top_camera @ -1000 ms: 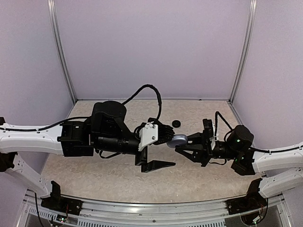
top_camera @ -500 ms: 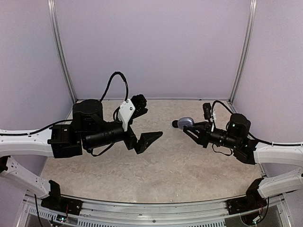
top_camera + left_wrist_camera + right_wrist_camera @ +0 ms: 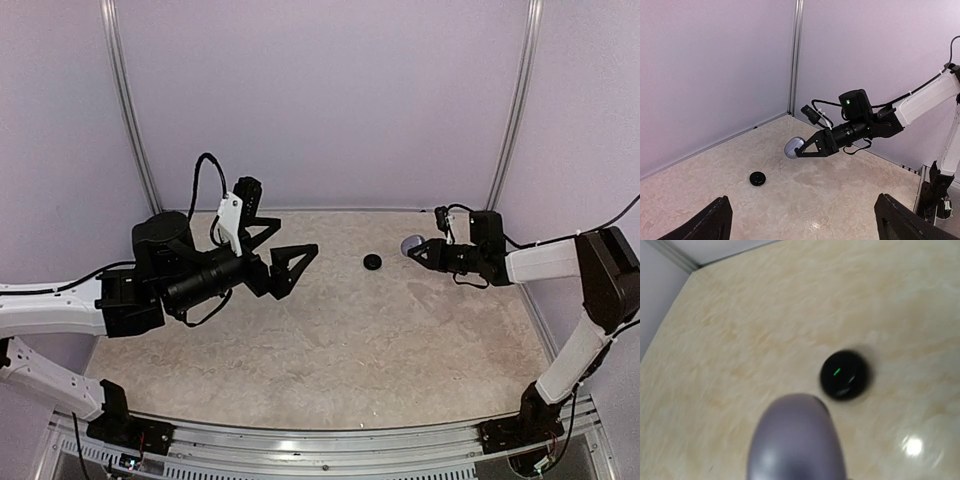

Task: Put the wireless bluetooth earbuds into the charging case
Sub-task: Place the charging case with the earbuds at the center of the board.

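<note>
The black puck lies flat on the table, toward the back wall, and serves as the mark for everything else. The right claw hangs just to the right of the black puck and above it. It is clamped on the edge of a grey puck, which sticks out past the fingertips toward the black puck. The left claw is on the black puck's left, farther off, with its jaws spread wide and nothing between them.

The coming move seems to turn on the short gap between the two pucks. In the right wrist view the black puck sits just ahead of the grey puck and a little to its right, so the right arm is the nearer one.

Both pucks are round, so neither has a long axis to line up. The black puck faces straight up, with a small green glint on its top. The grey puck is held roughly level, its rounded face outward.

No earbuds can be made out in any view. Whether any sit inside either puck cannot be told. Judging by shape, the pucks are probably the cases.
</note>
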Robot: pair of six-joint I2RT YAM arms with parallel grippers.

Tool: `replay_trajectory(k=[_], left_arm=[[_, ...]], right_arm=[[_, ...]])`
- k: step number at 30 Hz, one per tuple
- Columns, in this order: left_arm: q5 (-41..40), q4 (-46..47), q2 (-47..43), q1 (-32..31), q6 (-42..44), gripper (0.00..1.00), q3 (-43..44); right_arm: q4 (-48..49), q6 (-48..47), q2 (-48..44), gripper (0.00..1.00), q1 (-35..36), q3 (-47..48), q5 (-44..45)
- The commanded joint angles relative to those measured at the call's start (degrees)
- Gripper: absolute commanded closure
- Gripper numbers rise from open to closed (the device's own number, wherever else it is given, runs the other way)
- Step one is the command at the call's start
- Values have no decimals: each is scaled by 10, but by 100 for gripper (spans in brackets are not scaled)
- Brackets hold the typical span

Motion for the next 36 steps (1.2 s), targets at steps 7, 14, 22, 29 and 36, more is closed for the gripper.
replay_trajectory(k=[7,14,22,29,36], left_arm=[[-19,29,-63,19,-36,1,-59],[-26,14,-95,42,-13,1,-61],[-40,-12,-107,64,3,1,-58],[-27,-25,-111,79,-16,1,-48],[15,-92,-74,119,-93,1,6]], right_arm=[[-2,61,172,97,-22,123,-31],[-19,57,235,88,-23,181,-7],[-65,41,249,67,-24,197,19],[-83,28,227,51,-25,186,28],[-97,9,154,31,-28,147,39]])
